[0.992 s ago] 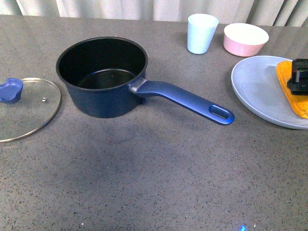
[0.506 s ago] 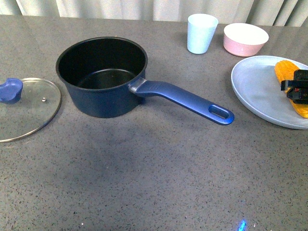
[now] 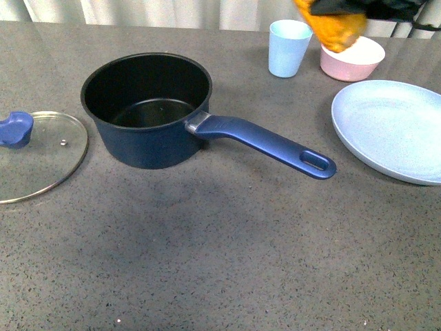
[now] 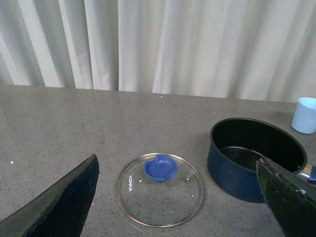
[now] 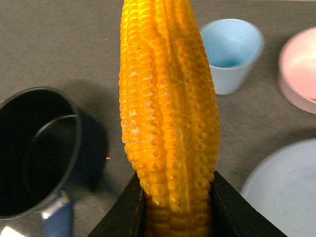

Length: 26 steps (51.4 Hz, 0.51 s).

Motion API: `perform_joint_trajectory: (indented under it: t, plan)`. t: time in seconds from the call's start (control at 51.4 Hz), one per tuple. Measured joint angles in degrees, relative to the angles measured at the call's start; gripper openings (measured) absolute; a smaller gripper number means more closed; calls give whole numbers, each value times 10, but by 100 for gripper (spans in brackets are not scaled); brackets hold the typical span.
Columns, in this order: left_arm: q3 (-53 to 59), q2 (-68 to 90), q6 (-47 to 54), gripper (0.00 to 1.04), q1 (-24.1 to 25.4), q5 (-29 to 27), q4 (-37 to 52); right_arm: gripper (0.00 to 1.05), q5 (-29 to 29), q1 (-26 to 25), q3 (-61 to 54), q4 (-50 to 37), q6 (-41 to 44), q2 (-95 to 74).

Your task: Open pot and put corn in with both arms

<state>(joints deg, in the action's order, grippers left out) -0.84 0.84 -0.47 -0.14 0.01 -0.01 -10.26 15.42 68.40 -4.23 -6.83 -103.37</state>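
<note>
The navy pot (image 3: 146,110) stands open on the grey table, its long handle (image 3: 265,145) pointing right and toward me. Its glass lid (image 3: 34,153) with blue knob lies flat at the left. My right gripper (image 3: 351,8) is shut on the yellow-orange corn (image 3: 332,26) and holds it in the air at the top edge, above the cup and pink bowl. In the right wrist view the corn (image 5: 168,103) sticks out between the fingers (image 5: 123,212), with the pot (image 5: 37,148) to the left. My left gripper (image 4: 180,197) is open, held back short of the lid (image 4: 160,188) and the pot (image 4: 254,155).
A light blue cup (image 3: 288,47) and a pink bowl (image 3: 351,56) stand at the back right. A large pale blue plate (image 3: 389,127) lies bare at the right edge. White curtains hang behind the table.
My right gripper has lifted the corn off the blue plate and carried it up and to the left, over the cup and bowl. The plate is bare now. Pot and lid have not moved.
</note>
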Motion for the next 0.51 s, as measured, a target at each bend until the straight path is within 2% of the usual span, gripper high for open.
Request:
perform_joint_trajectory:
  t: [0.214, 0.506]
  plan:
    - [0, 0, 0, 96, 0, 0, 0, 22, -5, 89, 127, 61, 1, -97]
    - [0, 0, 0, 96, 0, 0, 0, 21, -4, 146, 235, 108, 8, -192]
